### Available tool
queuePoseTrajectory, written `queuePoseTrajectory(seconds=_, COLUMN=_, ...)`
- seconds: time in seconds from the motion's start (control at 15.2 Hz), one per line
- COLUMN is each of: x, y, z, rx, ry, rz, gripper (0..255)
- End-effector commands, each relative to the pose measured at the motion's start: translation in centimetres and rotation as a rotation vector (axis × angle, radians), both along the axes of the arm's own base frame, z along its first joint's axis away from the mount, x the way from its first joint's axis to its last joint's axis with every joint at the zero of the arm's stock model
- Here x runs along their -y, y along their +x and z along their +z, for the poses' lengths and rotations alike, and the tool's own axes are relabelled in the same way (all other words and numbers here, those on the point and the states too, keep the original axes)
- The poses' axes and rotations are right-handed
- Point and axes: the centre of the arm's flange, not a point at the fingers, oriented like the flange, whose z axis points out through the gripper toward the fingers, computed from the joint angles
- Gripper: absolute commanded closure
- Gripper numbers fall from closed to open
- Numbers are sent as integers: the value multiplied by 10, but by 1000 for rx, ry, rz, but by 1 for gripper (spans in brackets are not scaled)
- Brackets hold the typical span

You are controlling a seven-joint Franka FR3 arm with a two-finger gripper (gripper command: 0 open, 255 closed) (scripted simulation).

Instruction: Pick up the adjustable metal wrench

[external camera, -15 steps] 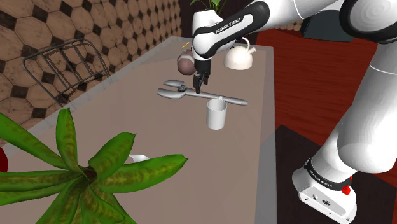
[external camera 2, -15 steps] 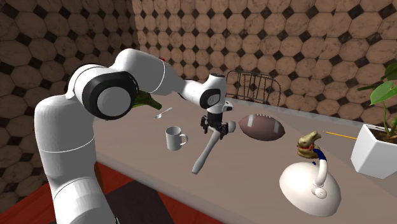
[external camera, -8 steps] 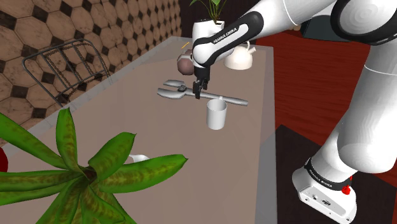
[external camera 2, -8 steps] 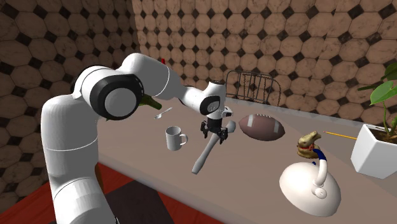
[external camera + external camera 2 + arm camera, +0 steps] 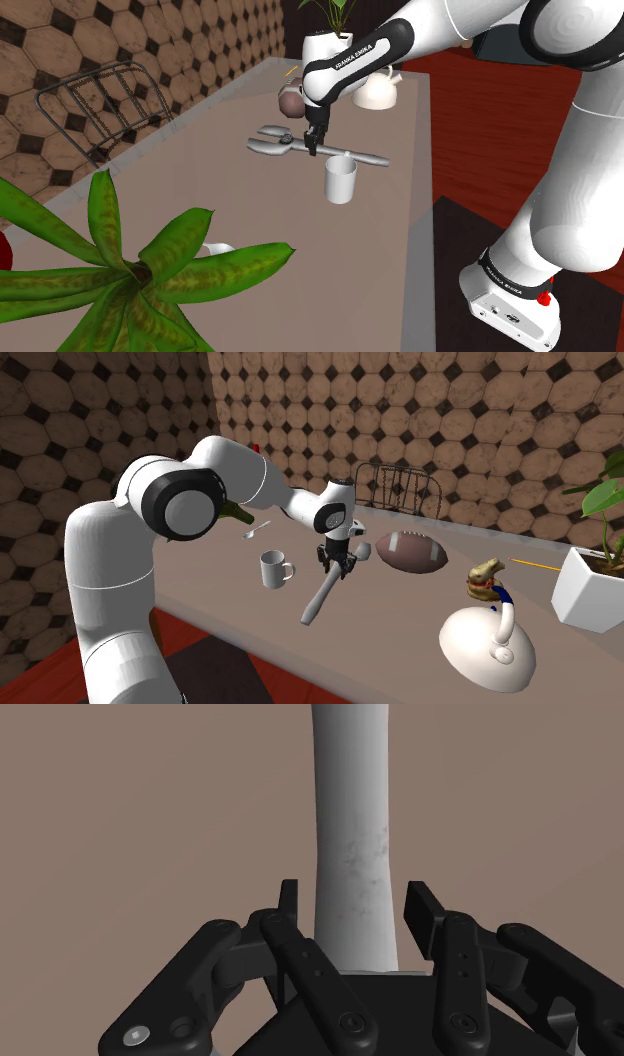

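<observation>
The grey metal wrench (image 5: 365, 157) lies flat on the brown table (image 5: 400, 230), its jaw end (image 5: 270, 141) toward the shoulder view's left. My black gripper (image 5: 311, 148) points straight down over the handle close behind the head. In the wrist view the gripper (image 5: 352, 909) straddles the pale handle (image 5: 350, 834), with the fingers (image 5: 290, 904) partly closed and a gap still left on each side. From the second exterior view the gripper (image 5: 335, 569) sits low on the wrench (image 5: 318, 602), which rests on the tabletop.
A white mug (image 5: 340, 180) stands right beside the handle. A football (image 5: 410, 551), a white teapot (image 5: 487, 637), a small figurine (image 5: 485, 577) and a white planter (image 5: 595, 592) lie beyond. A wire rack (image 5: 105, 105) and a leafy plant (image 5: 130, 270) occupy the shoulder view's left.
The gripper came down onto the wrench handle, then its fingers closed in on it. The wrench has not moved on the table.
</observation>
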Motion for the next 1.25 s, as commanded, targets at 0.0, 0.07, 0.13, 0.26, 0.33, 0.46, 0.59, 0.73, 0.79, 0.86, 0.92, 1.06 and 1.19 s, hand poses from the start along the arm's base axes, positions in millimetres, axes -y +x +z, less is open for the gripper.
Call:
queuePoseTrajectory(seconds=0.0, x=0, y=0, z=-1, rx=-1, ry=0, rz=-1, gripper=255)
queuePoseTrajectory(seconds=0.07, x=0, y=1, z=0, rx=-1, ry=0, rz=-1, gripper=255)
queuePoseTrajectory(seconds=0.13, x=0, y=1, z=5, rx=-1, ry=0, rz=-1, gripper=255)
queuePoseTrajectory(seconds=0.26, x=0, y=1, z=16, rx=-1, ry=0, rz=-1, gripper=255)
queuePoseTrajectory(seconds=0.33, x=0, y=1, z=21, rx=-1, ry=0, rz=-1, gripper=255)
queuePoseTrajectory(seconds=0.46, x=0, y=1, z=31, rx=-1, ry=0, rz=-1, gripper=255)
queuePoseTrajectory(seconds=0.59, x=0, y=1, z=42, rx=-1, ry=0, rz=-1, gripper=255)
queuePoseTrajectory(seconds=0.73, x=0, y=1, z=53, rx=-1, ry=0, rz=-1, gripper=255)
queuePoseTrajectory(seconds=0.79, x=0, y=1, z=58, rx=-1, ry=0, rz=-1, gripper=255)
queuePoseTrajectory(seconds=0.86, x=0, y=1, z=63, rx=-1, ry=0, rz=-1, gripper=255)
queuePoseTrajectory(seconds=0.92, x=0, y=1, z=68, rx=-1, ry=0, rz=-1, gripper=255)
queuePoseTrajectory(seconds=1.06, x=0, y=1, z=79, rx=-1, ry=0, rz=-1, gripper=255)
queuePoseTrajectory(seconds=1.19, x=0, y=1, z=80, rx=-1, ry=0, rz=-1, gripper=255)
